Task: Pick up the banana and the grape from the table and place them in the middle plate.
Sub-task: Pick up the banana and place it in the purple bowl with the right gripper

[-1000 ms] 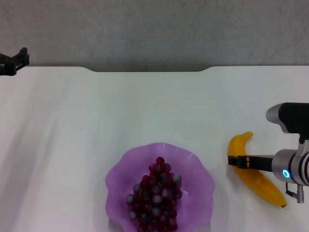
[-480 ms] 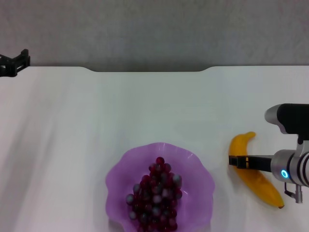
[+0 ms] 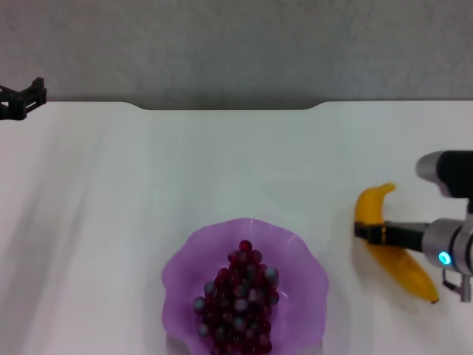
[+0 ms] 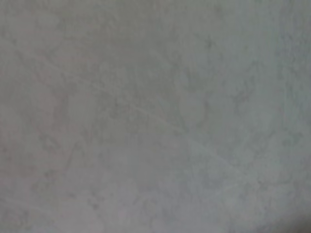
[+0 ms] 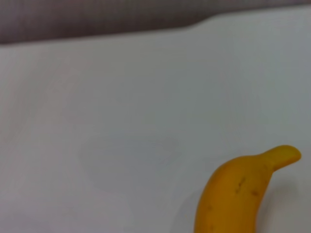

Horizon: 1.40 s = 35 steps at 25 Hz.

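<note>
The banana [image 3: 392, 255] is held slantwise just above the white table [image 3: 222, 163] at the right, and it also shows in the right wrist view [image 5: 238, 194]. My right gripper [image 3: 367, 232] is closed around its upper half, with one black finger lying over the fruit. The grape bunch [image 3: 238, 299] lies inside the purple middle plate [image 3: 177, 270] at the front centre. My left gripper [image 3: 22, 100] is parked at the table's far left corner.
The table's far edge has a notch [image 3: 229, 109] with a grey wall behind it. The left wrist view shows only a plain grey surface [image 4: 155, 116]. The plate lies to the left of the banana, with bare table between them.
The right gripper and the banana have shifted together slightly to the right and toward the far side. The plate, the grapes and the left arm have not moved.
</note>
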Each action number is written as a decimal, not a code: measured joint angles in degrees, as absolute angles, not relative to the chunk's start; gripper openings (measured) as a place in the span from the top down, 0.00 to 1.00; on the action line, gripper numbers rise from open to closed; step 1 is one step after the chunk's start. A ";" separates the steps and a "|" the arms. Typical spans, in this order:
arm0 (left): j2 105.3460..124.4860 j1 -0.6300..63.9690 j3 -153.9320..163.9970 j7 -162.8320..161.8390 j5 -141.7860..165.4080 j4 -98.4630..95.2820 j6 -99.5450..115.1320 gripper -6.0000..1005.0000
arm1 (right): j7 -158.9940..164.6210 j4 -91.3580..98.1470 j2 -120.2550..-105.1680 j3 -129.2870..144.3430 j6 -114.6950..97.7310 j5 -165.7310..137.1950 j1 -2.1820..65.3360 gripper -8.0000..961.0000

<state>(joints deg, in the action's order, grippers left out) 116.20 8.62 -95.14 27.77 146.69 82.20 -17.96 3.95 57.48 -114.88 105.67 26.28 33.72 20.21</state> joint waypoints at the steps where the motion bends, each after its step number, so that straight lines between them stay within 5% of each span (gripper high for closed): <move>1: 116.21 8.61 -95.07 27.77 146.69 82.24 -18.00 0.14 | 3.61 59.20 -114.89 104.60 26.52 32.75 19.24 0.45; 18: 116.30 8.94 -93.24 27.71 146.59 84.49 -20.48 0.14 | 0.05 86.46 -115.08 99.18 32.60 21.98 10.59 0.45; 35: 116.27 9.35 -92.21 27.68 146.60 84.68 -20.48 0.14 | -1.52 92.42 -114.96 111.45 35.13 22.17 13.56 0.44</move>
<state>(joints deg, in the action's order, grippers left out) 116.27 9.35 -92.21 27.68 146.60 84.68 -20.48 -1.52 92.42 -114.96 111.45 35.13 22.17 13.56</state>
